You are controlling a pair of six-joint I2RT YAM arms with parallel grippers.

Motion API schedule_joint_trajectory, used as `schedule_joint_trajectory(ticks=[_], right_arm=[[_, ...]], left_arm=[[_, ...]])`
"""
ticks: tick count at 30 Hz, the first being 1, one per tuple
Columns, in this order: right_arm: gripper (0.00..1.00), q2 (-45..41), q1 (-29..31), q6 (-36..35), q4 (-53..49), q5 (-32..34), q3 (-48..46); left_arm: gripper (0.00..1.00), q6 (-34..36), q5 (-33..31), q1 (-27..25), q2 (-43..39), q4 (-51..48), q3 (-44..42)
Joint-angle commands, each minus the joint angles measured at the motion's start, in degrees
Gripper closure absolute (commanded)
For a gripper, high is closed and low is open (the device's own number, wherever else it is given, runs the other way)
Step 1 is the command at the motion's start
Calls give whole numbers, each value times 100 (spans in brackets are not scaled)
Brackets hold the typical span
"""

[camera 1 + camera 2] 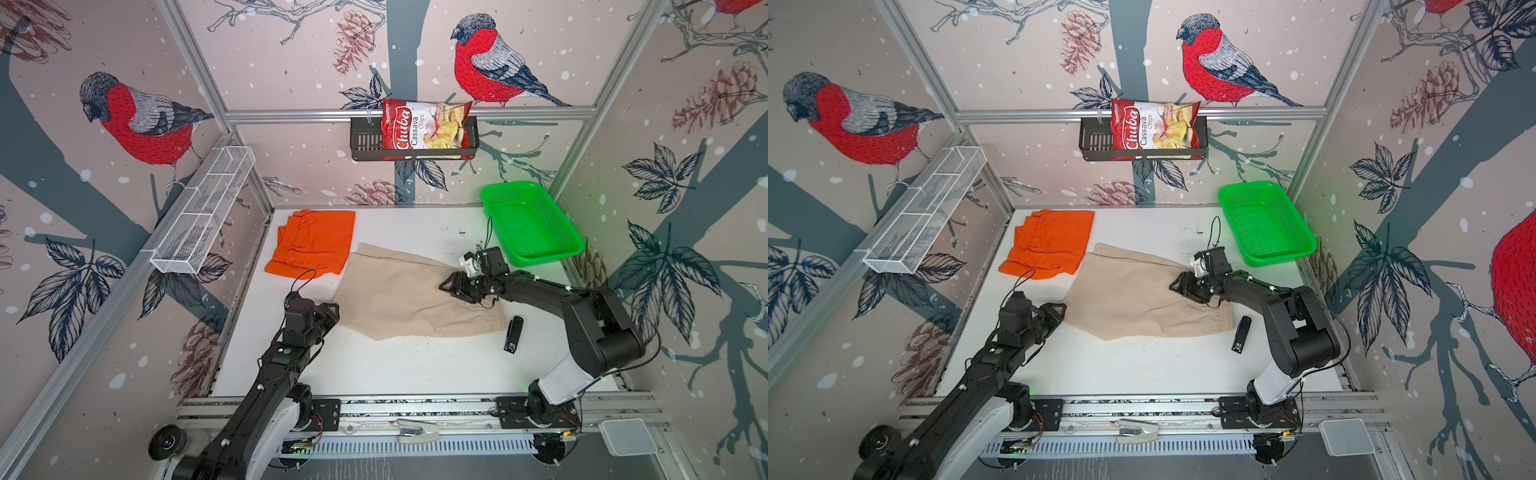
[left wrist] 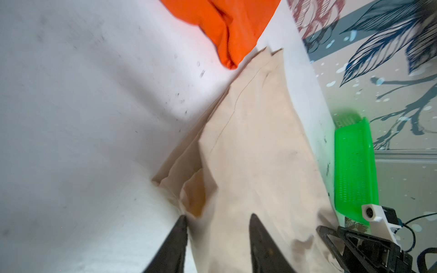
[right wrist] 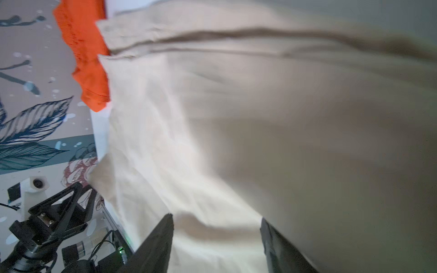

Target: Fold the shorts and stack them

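The beige shorts (image 1: 399,295) (image 1: 1133,299) lie flat across the middle of the white table, waistband toward the right. The orange shorts (image 1: 313,243) (image 1: 1050,243) lie folded at the back left, their near corner touching the beige pair. My left gripper (image 1: 333,308) (image 2: 218,216) is open at the beige shorts' (image 2: 255,141) left corner, with cloth lying between its fingers. My right gripper (image 1: 444,286) (image 3: 215,217) is open low over the right part of the beige shorts (image 3: 236,118), nothing pinched. The orange shorts (image 2: 236,23) (image 3: 87,59) show beyond in both wrist views.
A green mesh basket (image 1: 540,259) stands at the back right. A small black device (image 1: 513,334) lies just right of the beige waistband. On the back wall a black rack holds a chips bag (image 1: 424,129). A white wire shelf (image 1: 203,212) hangs on the left wall.
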Motion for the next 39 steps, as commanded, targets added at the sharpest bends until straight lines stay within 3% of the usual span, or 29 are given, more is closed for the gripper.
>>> schedule_joint_trajectory(ticks=[1,5,11,17,21,27,31,39], right_arm=[[37,-255,-119,-60,-212,-71,258],[37,-541,-597,-86,-563,-5,284],[36,-875,-1644,-393,-1138,218,-65],[35,-998,-2600,-723,-1524,725,-350],[36,-889,-2695,-929,-1549,453,-472],[36,-765,-2677,-1053,-1482,444,-701],[35,-667,-2673,-1140,-1553,690,-711],[35,-436,-2680,-1176,-1525,843,-689]], left_arm=[[42,233,-849,9,-625,-1013,270],[36,1086,-851,19,-211,-700,698],[32,2547,135,82,1763,92,1842],[31,3380,1039,390,3654,545,3167],[30,3853,1726,473,4969,554,4108],[30,4461,2827,502,7107,-249,5959],[30,4773,2919,502,7968,-515,6745],[34,5020,3078,493,8938,-753,7582]])
